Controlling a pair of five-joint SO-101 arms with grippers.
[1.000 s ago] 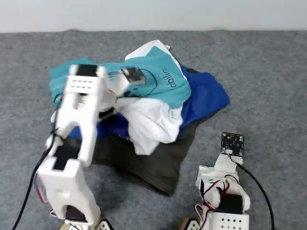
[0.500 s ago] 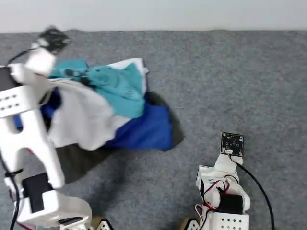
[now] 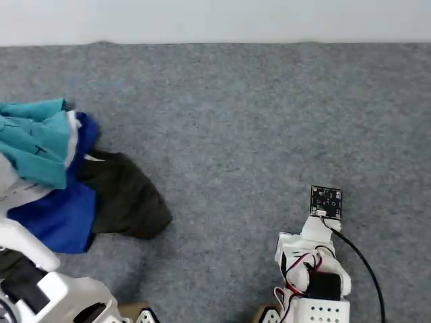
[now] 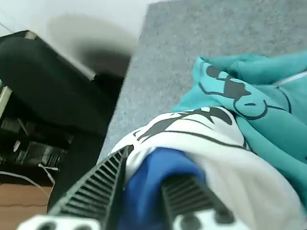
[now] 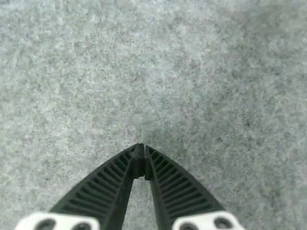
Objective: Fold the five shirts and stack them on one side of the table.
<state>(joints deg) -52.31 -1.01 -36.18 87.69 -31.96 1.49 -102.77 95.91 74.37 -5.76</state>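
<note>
A bundle of shirts lies bunched at the table's left edge: a teal shirt (image 3: 34, 141) on top, a blue shirt (image 3: 57, 212) under it, a dark shirt (image 3: 124, 198) spilling towards the middle, and a strip of white shirt (image 3: 12, 190). In the left wrist view my left gripper (image 4: 151, 170) is shut on a fold of the blue shirt (image 4: 144, 194), with the white shirt (image 4: 225, 153) and teal shirt (image 4: 259, 115) draped just beyond. My right gripper (image 5: 141, 165) is shut with nothing in it, low over bare carpet.
The left arm's base (image 3: 47, 296) stands at the front left corner and the folded right arm (image 3: 313, 276) at the front right. Grey carpet (image 3: 269, 121) covers the table. Past the table's left edge stands a black object (image 4: 53, 91).
The left arm has swung the whole bundle of shirts from the table's middle to the far left edge. The right arm has not moved.
</note>
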